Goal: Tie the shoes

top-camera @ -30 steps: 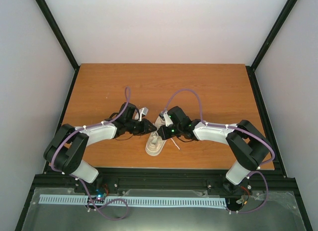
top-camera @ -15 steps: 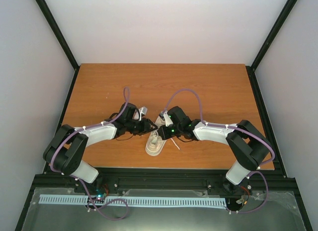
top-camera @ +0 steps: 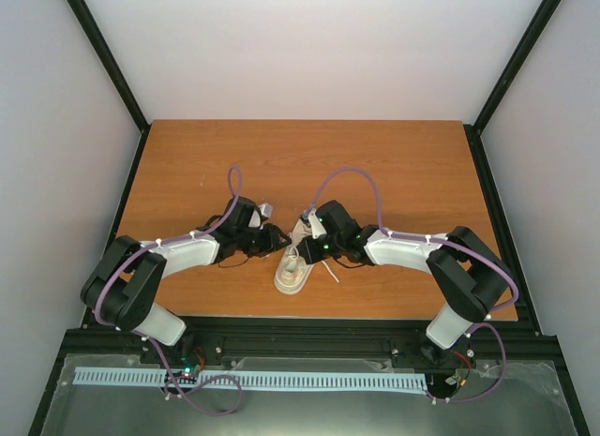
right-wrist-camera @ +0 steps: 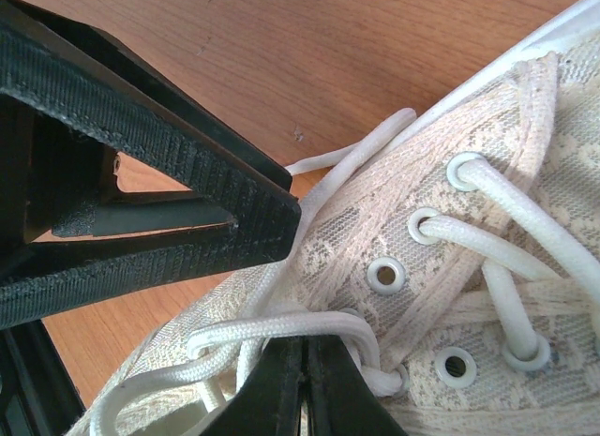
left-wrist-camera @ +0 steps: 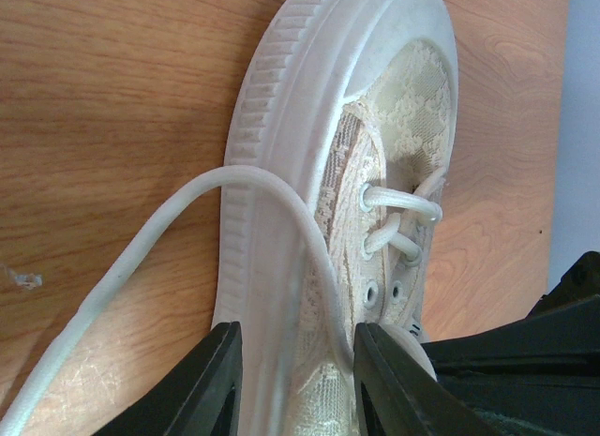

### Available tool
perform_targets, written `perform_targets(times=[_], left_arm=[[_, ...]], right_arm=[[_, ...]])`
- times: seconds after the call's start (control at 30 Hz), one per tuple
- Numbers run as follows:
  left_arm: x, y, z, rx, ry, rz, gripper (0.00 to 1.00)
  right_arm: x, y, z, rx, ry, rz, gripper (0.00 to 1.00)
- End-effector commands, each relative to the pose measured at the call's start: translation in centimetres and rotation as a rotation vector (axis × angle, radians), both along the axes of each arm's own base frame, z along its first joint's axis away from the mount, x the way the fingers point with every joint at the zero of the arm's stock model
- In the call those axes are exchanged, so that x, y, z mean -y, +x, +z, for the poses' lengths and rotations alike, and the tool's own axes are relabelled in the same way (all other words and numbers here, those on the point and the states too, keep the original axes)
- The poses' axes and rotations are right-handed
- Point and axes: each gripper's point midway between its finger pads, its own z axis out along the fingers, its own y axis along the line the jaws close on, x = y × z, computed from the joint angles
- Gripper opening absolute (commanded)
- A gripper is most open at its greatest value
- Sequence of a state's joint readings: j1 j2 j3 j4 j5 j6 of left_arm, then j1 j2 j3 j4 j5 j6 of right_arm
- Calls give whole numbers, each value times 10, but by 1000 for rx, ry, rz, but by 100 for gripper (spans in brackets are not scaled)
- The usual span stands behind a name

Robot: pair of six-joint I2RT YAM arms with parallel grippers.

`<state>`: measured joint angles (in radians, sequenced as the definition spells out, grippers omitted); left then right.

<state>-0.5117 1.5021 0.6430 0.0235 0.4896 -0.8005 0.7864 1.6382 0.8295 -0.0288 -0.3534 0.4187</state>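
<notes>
The shoe [top-camera: 293,265], a cream lace-patterned sneaker, lies on the wooden table between both arms. My left gripper [top-camera: 277,237] is at its left side. In the left wrist view the left gripper [left-wrist-camera: 295,384] has its jaws apart, straddling the shoe's [left-wrist-camera: 375,108] side wall and pale sole rim. A white lace [left-wrist-camera: 187,211] arcs from the table and runs down between the jaws, close to the right finger. My right gripper [top-camera: 310,248] is over the eyelets. Seen from its wrist, the right gripper [right-wrist-camera: 305,389] is shut, with a lace loop [right-wrist-camera: 281,328] lying across its tips.
The brown table [top-camera: 412,164] is boxed in by white walls with black corner posts. A black rail [top-camera: 300,344] runs along the near edge. The left gripper's black finger [right-wrist-camera: 141,173] shows large in the right wrist view, touching the shoe's [right-wrist-camera: 450,220] side.
My left gripper has drawn back slightly to the left of the shoe and its jaws have widened. The right arm and the shoe have stayed put.
</notes>
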Motion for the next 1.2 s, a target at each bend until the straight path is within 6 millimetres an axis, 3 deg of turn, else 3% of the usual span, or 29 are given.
perform_targets(times=[0.0, 0.33, 1.17], left_arm=[[4, 1, 11, 25, -28, -20, 35], [16, -3, 19, 40, -70, -113, 31], [24, -3, 26, 55, -129, -135, 30]], right_arm=[[-2, -1, 0, 8, -5, 14, 3], [-3, 0, 0, 9, -5, 16, 3], [-5, 0, -2, -1, -6, 19, 3]])
